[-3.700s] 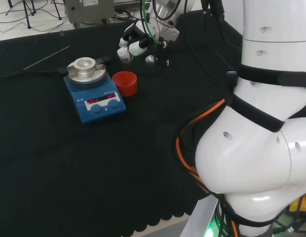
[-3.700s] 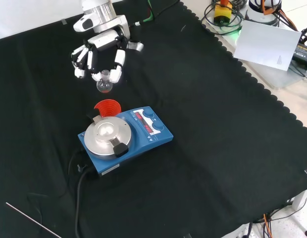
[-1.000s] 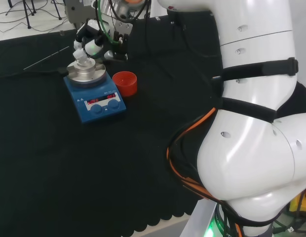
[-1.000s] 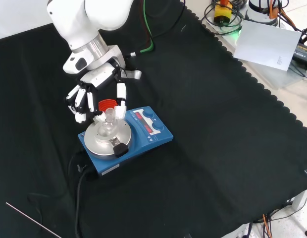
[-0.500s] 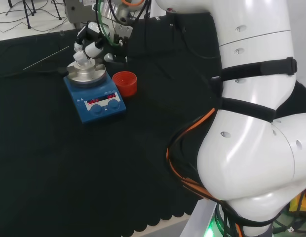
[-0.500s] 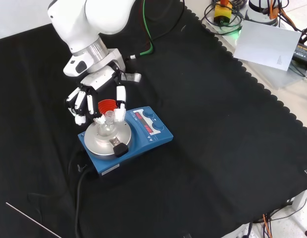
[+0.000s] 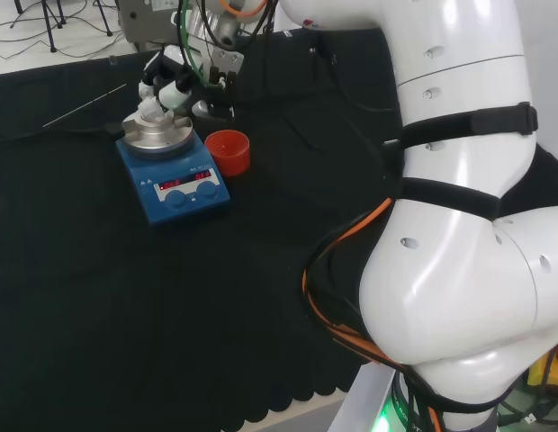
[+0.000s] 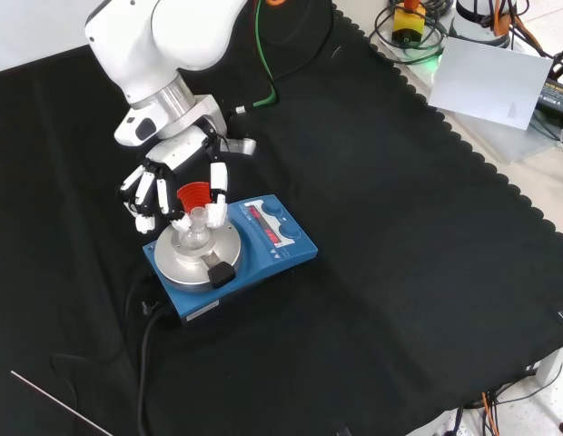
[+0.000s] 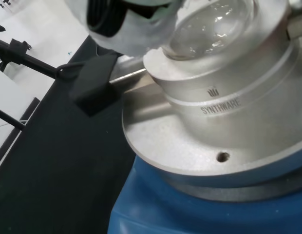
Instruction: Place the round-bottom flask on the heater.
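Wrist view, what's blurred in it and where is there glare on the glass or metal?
Wrist view: a white part of the hand up close is blurred, the clear glass round-bottom flask carries bright white reflections, and the silver metal block of the blue heater is fairly sharp with soft sheen. Front view: the flask is faint against the metal top, between the fingers.
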Tool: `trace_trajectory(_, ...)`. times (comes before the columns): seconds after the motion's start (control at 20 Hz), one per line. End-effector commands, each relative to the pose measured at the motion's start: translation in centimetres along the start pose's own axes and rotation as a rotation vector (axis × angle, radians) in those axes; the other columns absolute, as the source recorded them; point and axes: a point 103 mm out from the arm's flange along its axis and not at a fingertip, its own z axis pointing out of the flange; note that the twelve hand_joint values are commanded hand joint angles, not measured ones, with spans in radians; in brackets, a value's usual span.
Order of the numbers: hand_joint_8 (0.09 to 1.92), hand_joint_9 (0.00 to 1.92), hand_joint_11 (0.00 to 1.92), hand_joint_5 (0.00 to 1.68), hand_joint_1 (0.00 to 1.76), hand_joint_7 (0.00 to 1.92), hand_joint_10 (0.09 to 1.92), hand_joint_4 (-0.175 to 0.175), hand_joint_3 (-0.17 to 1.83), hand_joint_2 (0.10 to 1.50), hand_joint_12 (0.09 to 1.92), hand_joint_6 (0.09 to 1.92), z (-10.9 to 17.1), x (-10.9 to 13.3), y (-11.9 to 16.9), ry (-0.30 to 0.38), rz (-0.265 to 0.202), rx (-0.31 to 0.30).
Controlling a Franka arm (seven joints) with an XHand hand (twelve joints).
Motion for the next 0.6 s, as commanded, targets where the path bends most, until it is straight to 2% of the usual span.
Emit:
trace_trajectory(0.05, 0.55, 0.52, 0.09, 1.15, 1.08, 0.4, 0.59, 0.175, 0.5, 0.79, 1.34, 0.82, -0.03, -0.19, 0.03, 0.022, -0.002, 0.007)
trace_trajectory(0.15, 0.57, 0.5, 0.07, 1.09, 1.05, 0.37, 0.61, 0.175, 0.35, 0.89, 1.35, 0.87, -0.04, -0.27, -0.01, 0.044, -0.01, 0.008)
trace_trajectory(0.25, 0.58, 0.47, 0.04, 0.9, 0.91, 0.32, 0.63, 0.061, 0.3, 0.86, 1.35, 0.81, -0.1, -0.23, -0.08, 0.06, -0.02, 0.001)
trace_trajectory(0.3, 0.58, 0.45, 0.02, 0.75, 0.86, 0.29, 0.64, 0.025, 0.32, 0.82, 1.34, 0.77, -0.16, -0.19, -0.1, 0.066, -0.023, -0.001)
trace_trajectory(0.35, 0.58, 0.42, 0.01, 0.59, 0.82, 0.26, 0.65, 0.003, 0.36, 0.78, 1.34, 0.7, -0.24, -0.12, -0.13, 0.066, -0.022, -0.006)
trace_trajectory(0.45, 0.59, 0.39, 0.0, 0.41, 0.77, 0.22, 0.67, -0.013, 0.4, 0.72, 1.31, 0.54, -0.4, 0.0, -0.19, 0.067, -0.019, -0.014)
trace_trajectory(0.6, 0.6, 0.36, 0.0, 0.34, 0.73, 0.19, 0.69, -0.012, 0.42, 0.69, 1.29, 0.35, -0.61, 0.1, -0.34, 0.065, -0.022, -0.021)
